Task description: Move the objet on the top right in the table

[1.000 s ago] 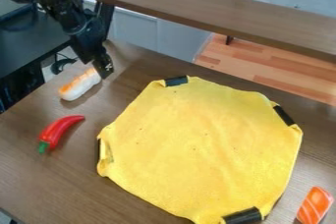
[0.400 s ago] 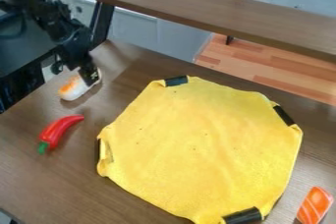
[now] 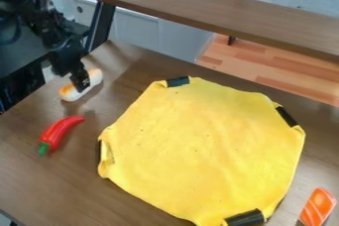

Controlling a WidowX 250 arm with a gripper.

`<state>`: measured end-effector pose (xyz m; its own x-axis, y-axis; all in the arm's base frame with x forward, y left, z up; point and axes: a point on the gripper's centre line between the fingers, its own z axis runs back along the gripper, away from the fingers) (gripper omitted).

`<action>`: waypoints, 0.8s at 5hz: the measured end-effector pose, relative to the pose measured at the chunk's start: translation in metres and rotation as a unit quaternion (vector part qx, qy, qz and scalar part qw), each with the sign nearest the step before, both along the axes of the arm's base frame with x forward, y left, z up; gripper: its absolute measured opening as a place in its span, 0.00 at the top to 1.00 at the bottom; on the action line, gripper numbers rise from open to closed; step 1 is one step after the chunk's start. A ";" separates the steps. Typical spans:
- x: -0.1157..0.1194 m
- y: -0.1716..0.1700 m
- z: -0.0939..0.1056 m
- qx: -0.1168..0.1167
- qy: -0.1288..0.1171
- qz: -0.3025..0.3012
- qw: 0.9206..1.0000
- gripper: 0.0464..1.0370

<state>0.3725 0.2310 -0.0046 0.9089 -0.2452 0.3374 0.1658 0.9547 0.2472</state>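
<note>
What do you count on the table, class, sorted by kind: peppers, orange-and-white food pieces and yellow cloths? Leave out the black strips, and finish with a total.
Red pepper: 1
Orange-and-white food pieces: 2
Yellow cloth: 1
Total: 4

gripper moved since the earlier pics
Yes, left and slightly down in the view: the gripper is now farther from the yellow cloth, over the white-orange toy.

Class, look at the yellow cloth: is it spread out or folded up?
Spread out: the yellow cloth lies broad and mostly flat, with black tape along its edge.
</note>
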 end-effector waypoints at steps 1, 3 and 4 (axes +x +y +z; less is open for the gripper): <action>-0.006 0.007 -0.018 0.026 0.026 0.011 0.999 0.06; 0.002 0.002 -0.020 0.114 0.030 0.020 0.993 0.47; 0.005 -0.016 -0.013 0.123 0.015 -0.003 0.992 0.47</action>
<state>0.3771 0.2149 -0.0174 0.9164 -0.3211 0.2392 0.1815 0.8656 0.4667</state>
